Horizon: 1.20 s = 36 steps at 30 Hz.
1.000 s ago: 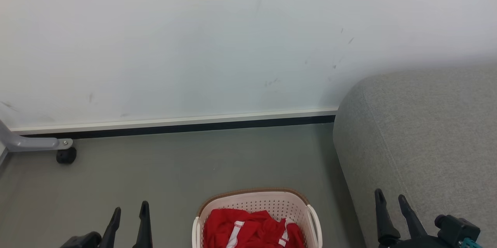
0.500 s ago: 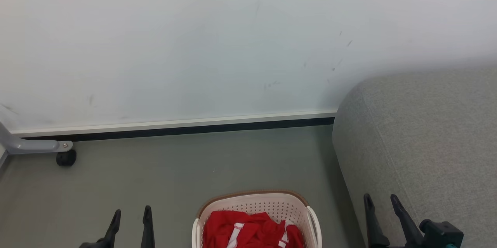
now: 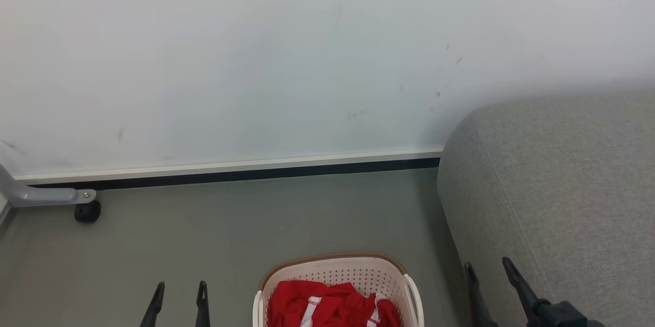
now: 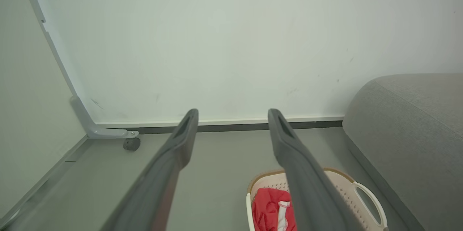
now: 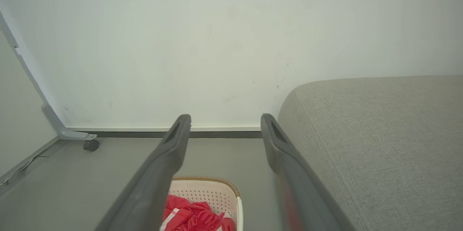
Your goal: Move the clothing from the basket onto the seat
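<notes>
The cream-white perforated basket (image 3: 335, 271) with a brown rim stands on the grey floor at the bottom centre of the head view, cut off by the frame edge. Red clothing (image 3: 332, 304) with white stripes lies bunched inside it, also seen as clothing (image 4: 271, 211) and clothing (image 5: 193, 216). The grey fabric seat (image 3: 563, 189) rises to the basket's right. My left gripper (image 3: 180, 288) is open to the basket's left, empty. My right gripper (image 3: 488, 268) is open in front of the seat's side, empty. Both stand apart from the basket (image 4: 340, 187).
A white wall with a dark skirting strip (image 3: 230, 173) runs behind the floor. A grey metal leg with a black caster (image 3: 87, 212) stands at the far left. Bare floor lies between the basket and the wall.
The picture has shifted slightly, so the camera moved. Both grippers have sunk lower in the head view; the right one has also slid left. Basket and clothing lie as before.
</notes>
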Motion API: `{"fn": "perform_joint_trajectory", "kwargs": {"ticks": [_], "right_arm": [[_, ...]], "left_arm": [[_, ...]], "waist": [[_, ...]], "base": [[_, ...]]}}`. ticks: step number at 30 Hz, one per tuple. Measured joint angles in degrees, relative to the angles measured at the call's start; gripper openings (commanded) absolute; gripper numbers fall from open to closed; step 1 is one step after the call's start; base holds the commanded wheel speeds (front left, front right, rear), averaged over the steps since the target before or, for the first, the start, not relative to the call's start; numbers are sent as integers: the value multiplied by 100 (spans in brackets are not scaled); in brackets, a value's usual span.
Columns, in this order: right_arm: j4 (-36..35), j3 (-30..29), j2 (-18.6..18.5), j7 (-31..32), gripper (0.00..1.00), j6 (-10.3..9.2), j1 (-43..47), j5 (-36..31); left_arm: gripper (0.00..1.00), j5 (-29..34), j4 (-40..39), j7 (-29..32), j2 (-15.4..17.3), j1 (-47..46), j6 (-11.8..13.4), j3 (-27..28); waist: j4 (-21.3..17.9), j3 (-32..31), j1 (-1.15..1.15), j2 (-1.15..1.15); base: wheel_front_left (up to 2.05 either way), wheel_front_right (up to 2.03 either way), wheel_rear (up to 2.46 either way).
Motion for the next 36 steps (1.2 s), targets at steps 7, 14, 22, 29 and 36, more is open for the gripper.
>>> {"fn": "perform_joint_trajectory", "kwargs": {"ticks": [7, 14, 22, 29, 36], "right_arm": [[-18, 54, -5, -49, 100, -8, 42, -165], [-12, 47, -4, -49, 100, -7, 42, -165], [-2, 35, -3, -49, 100, -7, 42, -165], [-2, 30, -1, -49, 100, 0, 44, -165], [-67, 21, -1, -49, 100, 1, 70, -167]], "left_arm": [[100, 132, 7, -38, -33, 24, 1, -13], [100, 132, 44, -38, -41, 24, -7, 11], [100, 132, 78, -38, -53, 24, -14, 38], [100, 132, 83, -38, -56, 24, -59, 53], [100, 140, 53, -38, -62, 36, -70, 51]], "waist": [[-2, -11, 0, 0], [-5, -13, 0, 0], [-7, -13, 0, 0], [-11, -9, 0, 0], [-22, 83, 0, 0]], "base": [[0, 0, 0], [0, 0, 0], [0, 0, 0], [0, 0, 0], [0, 0, 0]]}}
